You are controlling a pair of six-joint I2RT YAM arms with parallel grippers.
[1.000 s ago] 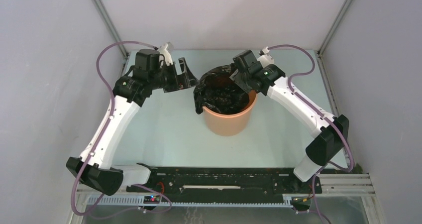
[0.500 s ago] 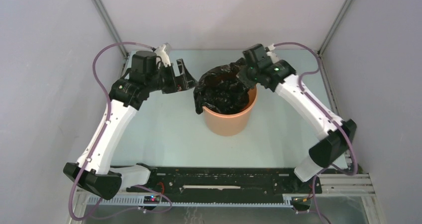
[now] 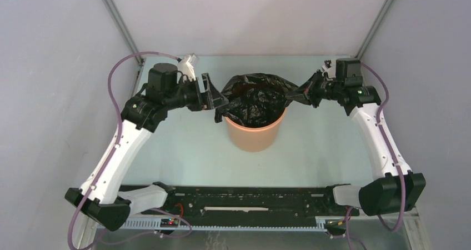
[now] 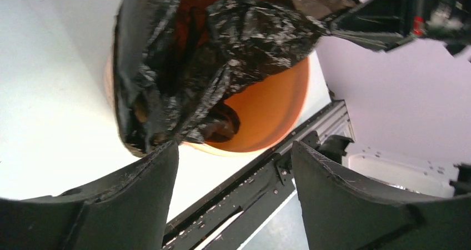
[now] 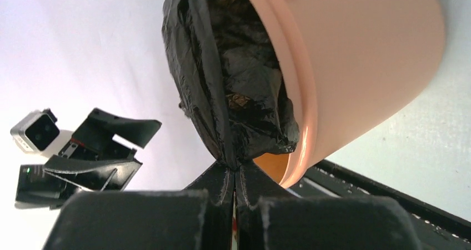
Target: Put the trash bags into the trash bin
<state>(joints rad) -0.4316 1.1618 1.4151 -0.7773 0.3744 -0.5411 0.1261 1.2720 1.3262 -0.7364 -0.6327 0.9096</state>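
The orange cylindrical plastic trash bin stands upright on the pale flat table, around its middle and ahead of both arm bases. The thin black wrinkled plastic trash bag sits in the bin, heaped above the rim, with a fold hanging over the rim's left side. The left gripper lies just left of the bin, beside that fold, its jaws apart. The right gripper lies to the bin's right, apart from the rim, clamped on a corner of the bag drawn out over the right rim.
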